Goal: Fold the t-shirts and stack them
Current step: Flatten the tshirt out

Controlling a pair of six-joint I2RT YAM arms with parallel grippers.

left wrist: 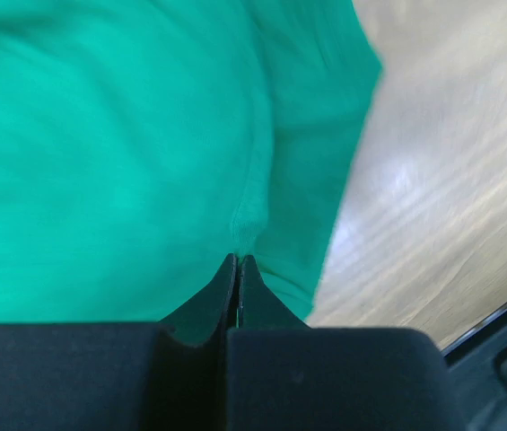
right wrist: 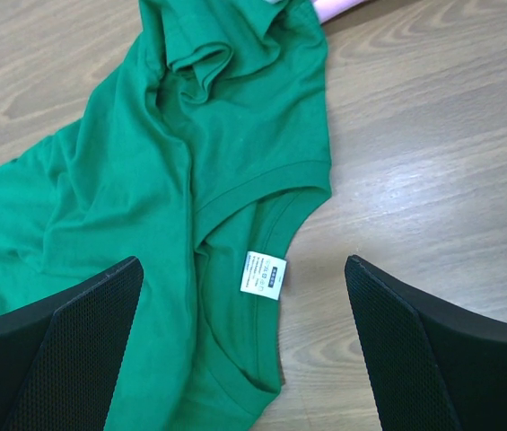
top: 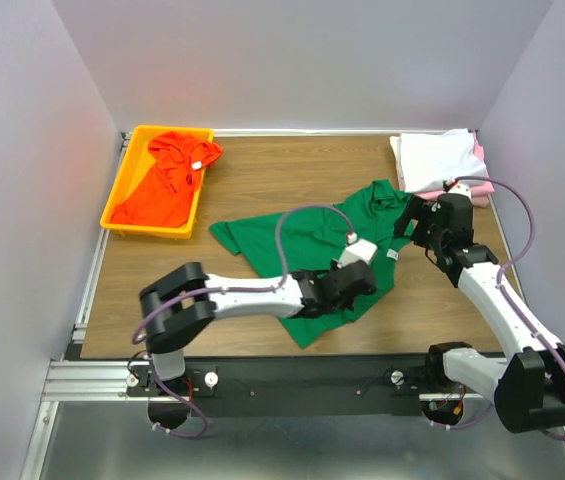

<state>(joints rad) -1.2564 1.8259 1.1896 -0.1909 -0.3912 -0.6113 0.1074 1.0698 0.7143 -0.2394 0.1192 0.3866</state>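
At mid-table, dark green t-shirt [top: 302, 235] lying rumpled. At its near-right edge, left gripper [left wrist: 238, 262], fingers pressed together, pinching a pucker of green cloth. Over the collar, right gripper [right wrist: 242, 266], fingers spread wide. Far left, orange-red t-shirt [top: 167, 180] in yellow tray [top: 120, 195]; far right, white t-shirt [top: 432, 158] atop pink t-shirt [top: 479, 186].

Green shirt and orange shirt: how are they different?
The green shirt lies spread out on the wooden table, but the orange shirt sits bunched up in the yellow tray. The left gripper is pinching the green shirt, while no gripper touches the orange shirt. Both shirts are rumpled and not yet folded.
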